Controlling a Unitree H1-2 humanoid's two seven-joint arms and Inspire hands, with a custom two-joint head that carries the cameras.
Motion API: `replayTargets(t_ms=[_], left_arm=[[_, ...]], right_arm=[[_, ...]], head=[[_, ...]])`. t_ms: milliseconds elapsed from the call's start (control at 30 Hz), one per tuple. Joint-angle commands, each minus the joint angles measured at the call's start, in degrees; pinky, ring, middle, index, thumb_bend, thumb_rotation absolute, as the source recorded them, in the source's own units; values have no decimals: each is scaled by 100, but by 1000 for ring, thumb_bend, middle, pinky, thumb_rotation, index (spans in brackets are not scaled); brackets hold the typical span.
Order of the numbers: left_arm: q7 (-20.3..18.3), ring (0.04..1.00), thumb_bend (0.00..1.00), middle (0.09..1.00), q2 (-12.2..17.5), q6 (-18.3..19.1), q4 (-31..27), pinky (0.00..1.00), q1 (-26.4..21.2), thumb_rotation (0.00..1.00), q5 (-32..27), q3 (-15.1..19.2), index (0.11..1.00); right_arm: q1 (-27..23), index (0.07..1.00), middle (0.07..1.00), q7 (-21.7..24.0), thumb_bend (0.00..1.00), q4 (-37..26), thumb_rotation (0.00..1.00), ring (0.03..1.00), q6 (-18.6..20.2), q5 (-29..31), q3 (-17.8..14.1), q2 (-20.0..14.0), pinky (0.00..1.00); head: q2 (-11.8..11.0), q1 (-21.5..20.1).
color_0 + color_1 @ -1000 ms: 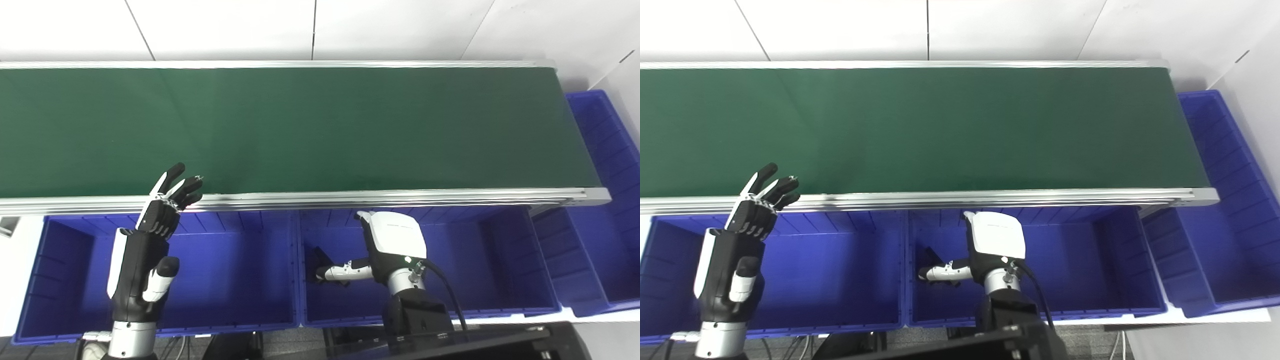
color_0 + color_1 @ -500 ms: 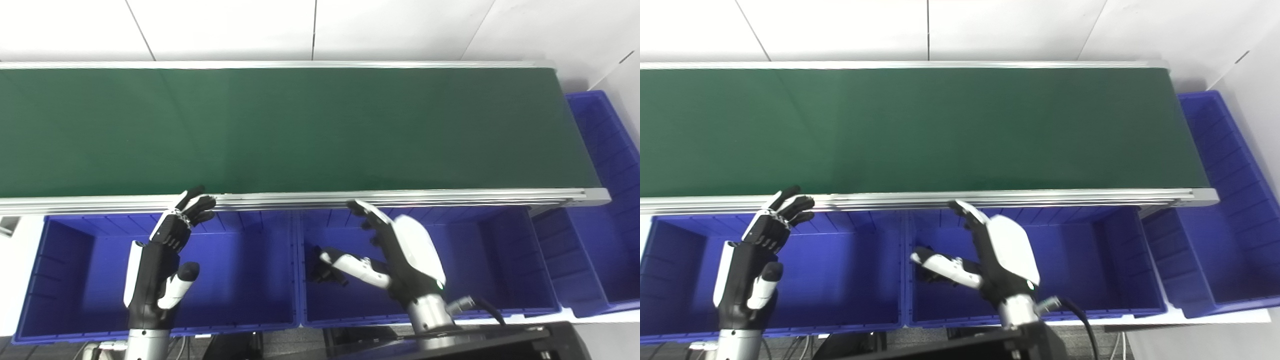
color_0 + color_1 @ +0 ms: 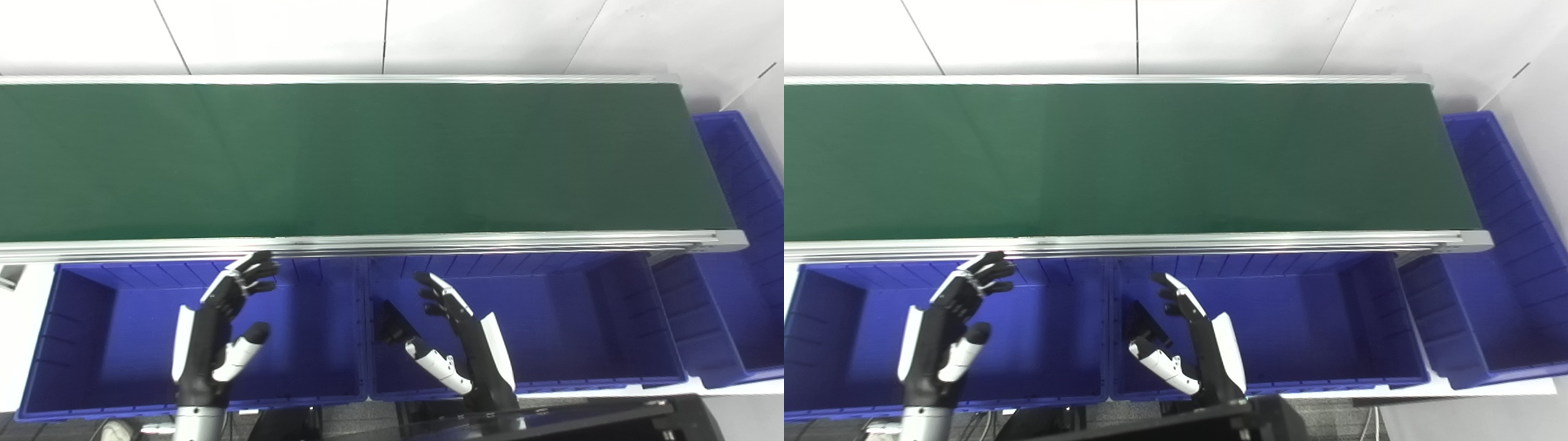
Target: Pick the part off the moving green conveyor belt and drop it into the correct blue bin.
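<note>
Hovering palm-inward over the middle blue bin (image 3: pixel 612 318), the right hand (image 3: pixel 468 343) is spread wide with its fingers (image 3: pixel 438 294) fanned apart and its thumb (image 3: pixel 435 364) angled off to its left, holding nothing; just to the left of that thumb and a little beyond it, a dark part (image 3: pixel 392 321) lies on the bin floor against the bin's left wall, apart from the hand. The left hand (image 3: pixel 211 334) is likewise open and empty, fingers loosely splayed and pointing up toward the belt, thumb out to its right, poised above the left blue bin (image 3: pixel 79 318). The divider where the two bins meet runs between the two hands, nearer the right one. Beyond both sets of fingertips, the aluminium rail (image 3: pixel 490 240) of the green conveyor belt (image 3: pixel 380 159) crosses the whole view; the left hand's fingertips sit just short of that rail, the right hand's a little further back. The belt surface itself shows as plain green from edge to edge. Well off to the right of the right hand, past the belt's end, a third blue bin (image 3: pixel 744 184) stands turned lengthwise. Close under the right wrist, at the near edge, a black panel (image 3: pixel 612 422) of the robot's body cuts across the bin's front rim and hides the forearm
</note>
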Motion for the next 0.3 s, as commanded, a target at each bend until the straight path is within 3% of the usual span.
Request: replayTargets(t_ms=[0,267], left_arm=[[293,758,812,753,213,-252,-175,670,-26,816,181,-118,784],[720,764,844,759,391,-252,-253,677,-14,809,199,-442,794]], right_arm=[[-6,848,871,-8,823,43,893,842,-380,93,127,96,774],[-96,866,890,55,857,236,972,852,-519,181,200,56,790]], head=[[7,11],[-50,49]])
